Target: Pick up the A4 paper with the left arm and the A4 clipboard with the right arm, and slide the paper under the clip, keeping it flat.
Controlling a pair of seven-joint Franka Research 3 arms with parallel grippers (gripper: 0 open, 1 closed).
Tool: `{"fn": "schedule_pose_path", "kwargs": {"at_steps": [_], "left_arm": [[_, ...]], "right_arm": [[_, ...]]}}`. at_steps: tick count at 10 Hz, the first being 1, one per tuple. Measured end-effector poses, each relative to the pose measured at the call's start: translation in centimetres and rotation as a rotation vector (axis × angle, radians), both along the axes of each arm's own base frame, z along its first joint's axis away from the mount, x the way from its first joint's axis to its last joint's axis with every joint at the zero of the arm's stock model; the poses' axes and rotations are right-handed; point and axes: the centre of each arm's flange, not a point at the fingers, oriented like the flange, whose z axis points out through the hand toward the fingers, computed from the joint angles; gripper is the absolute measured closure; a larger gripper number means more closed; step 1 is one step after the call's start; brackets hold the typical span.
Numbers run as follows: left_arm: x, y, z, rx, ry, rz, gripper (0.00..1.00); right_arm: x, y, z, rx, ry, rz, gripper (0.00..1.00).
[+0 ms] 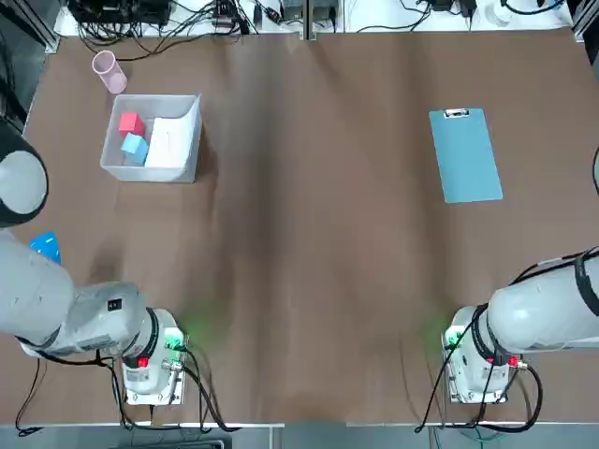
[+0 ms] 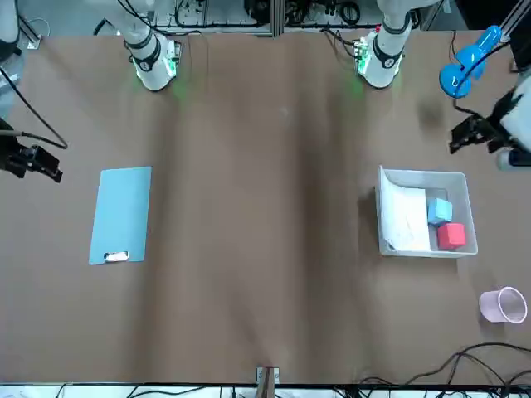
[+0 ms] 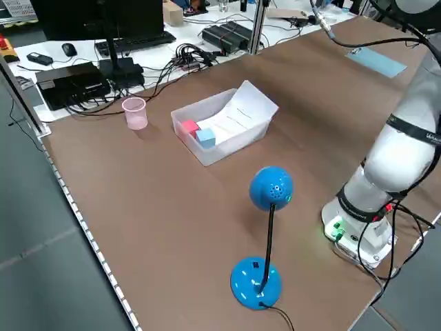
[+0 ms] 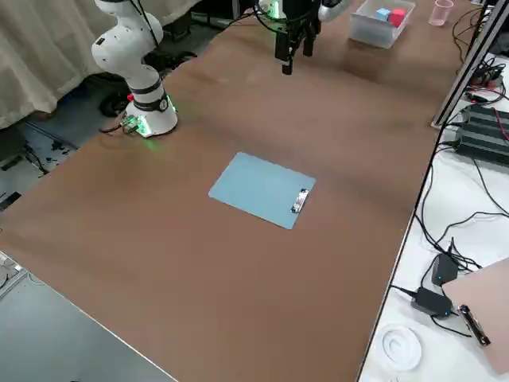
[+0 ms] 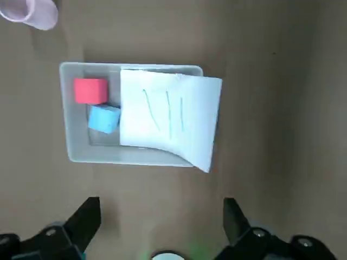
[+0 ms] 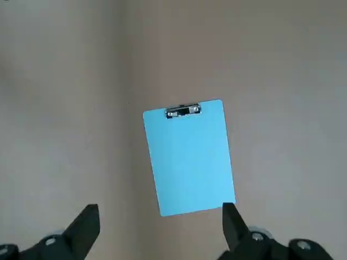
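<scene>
Clear bin point(image 1: 185, 170) holds A4 paper point(image 1: 168, 142), curled up one wall, plus red cube point(image 1: 131, 123), blue cube point(image 1: 135, 147). A4 clipboard point(image 1: 465, 155) flat on counter point(image 1: 318, 234), clip point(image 1: 456, 114) at far end. My left gripper point(image 5: 161, 216) and right gripper point(image 6: 160, 216) both spread, empty, hovering high.

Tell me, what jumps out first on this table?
A light blue clipboard lies flat, alone on the robot's right side of the brown table. Opposite, a clear bin holds a curling white paper beside red and blue cubes, a pink cup nearby.
</scene>
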Motion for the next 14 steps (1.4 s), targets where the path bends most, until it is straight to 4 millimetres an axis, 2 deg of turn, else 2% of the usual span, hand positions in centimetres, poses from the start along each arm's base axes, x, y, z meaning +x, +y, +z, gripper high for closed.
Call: {"fn": "schedule_pose_path", "kwargs": {"at_steps": [2,4,7,9,10,11,12,14], "left_arm": [[0.5,-5.1,-2.3,0.007,0.024,0.023,0.0],[1.6,-8.0,-5.9,0.075,0.056,0.026,0.0],[3.0,-11.4,-12.5,0.209,0.106,0.075,0.0],[4.0,-12.7,-16.7,0.298,0.099,0.078,0.04],[4.2,-13.6,-18.9,0.324,0.087,0.063,0.13],[4.2,-14.2,-21.3,0.338,0.071,0.035,0.17],[4.0,-14.8,-23.8,0.355,0.055,0.001,0.21],[2.8,-15.9,-28.2,0.406,0.033,-0.041,0.22]], "right_arm": [[0.7,-2.5,-1.2,0.002,-0.001,-0.139,0.0],[2.0,-3.8,-3.2,0.006,-0.01,-0.333,0.0],[4.7,-3.8,-6.5,0.025,-0.063,-0.669,0.01],[6.5,-4.1,-10.6,0.028,-0.061,-0.848,0.02],[7.6,-4.3,-13.3,0.027,-0.057,-0.926,0.02],[8.4,-4.7,-15.8,0.024,-0.049,-1.004,0.02],[8.9,-4.9,-18.1,0.018,-0.033,-1.075,0.03],[9.4,-4.8,-22.2,0.007,-0.013,-1.154,0.05]]}}
